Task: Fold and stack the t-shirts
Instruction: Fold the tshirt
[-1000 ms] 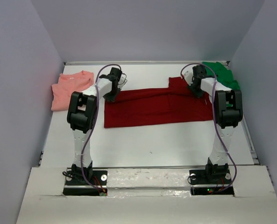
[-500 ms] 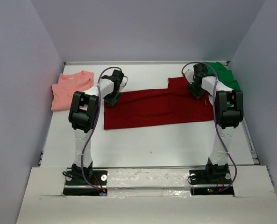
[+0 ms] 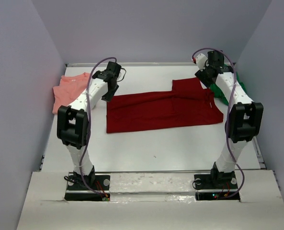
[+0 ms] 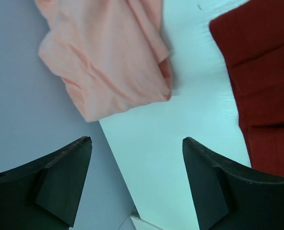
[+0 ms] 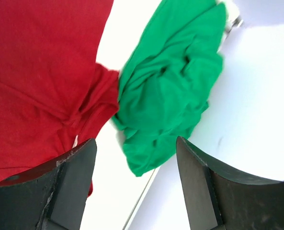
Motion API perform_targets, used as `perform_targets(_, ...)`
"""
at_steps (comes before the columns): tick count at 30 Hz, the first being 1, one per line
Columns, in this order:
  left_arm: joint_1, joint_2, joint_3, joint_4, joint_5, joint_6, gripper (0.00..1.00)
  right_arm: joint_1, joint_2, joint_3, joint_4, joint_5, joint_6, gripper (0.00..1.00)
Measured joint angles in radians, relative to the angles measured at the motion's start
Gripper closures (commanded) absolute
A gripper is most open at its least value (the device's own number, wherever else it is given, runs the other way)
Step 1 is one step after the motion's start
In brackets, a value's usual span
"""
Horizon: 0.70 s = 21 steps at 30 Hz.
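The dark red t-shirt (image 3: pixel 161 110) lies folded into a wide band in the middle of the table, and nothing holds it. My left gripper (image 3: pixel 111 76) hangs open above the table by the shirt's far left corner. In its wrist view the left gripper (image 4: pixel 137 143) is empty over bare table, with the salmon pink t-shirt (image 4: pixel 113 62) and the red t-shirt's corner (image 4: pixel 261 81) beyond. My right gripper (image 3: pixel 211 64) is raised at the far right, open. In the right wrist view the right gripper (image 5: pixel 136 143) hovers empty over the crumpled green t-shirt (image 5: pixel 170 86) and the red sleeve (image 5: pixel 36 72).
The salmon pink t-shirt (image 3: pixel 67 91) lies crumpled against the left wall. The green t-shirt (image 3: pixel 238 86) is bunched in the far right corner, mostly hidden behind the right arm. Grey walls close in the white table (image 3: pixel 156 143) on three sides.
Both grippers opened, let go of the red t-shirt's far edge and rose, the left toward the far left, the right toward the far right. The red t-shirt stays flat.
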Motion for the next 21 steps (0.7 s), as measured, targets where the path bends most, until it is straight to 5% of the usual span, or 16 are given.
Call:
perform_targets(6,0.016,-0.116,-0.061,0.065,-0.011,-0.002,0.05,0.0,0.035,0.12,-0.017,-0.077,0.0,0.33)
perform_targets(18,0.276,-0.117,-0.078,0.108,0.109,-0.051,0.04,0.0,0.539,0.752,-0.106,-0.409,0.19,0.47)
perform_targets(21,0.282,-0.117,-0.105,0.122,0.106,-0.052,0.04,0.0,0.58,0.777,-0.119,-0.47,0.222,0.47)
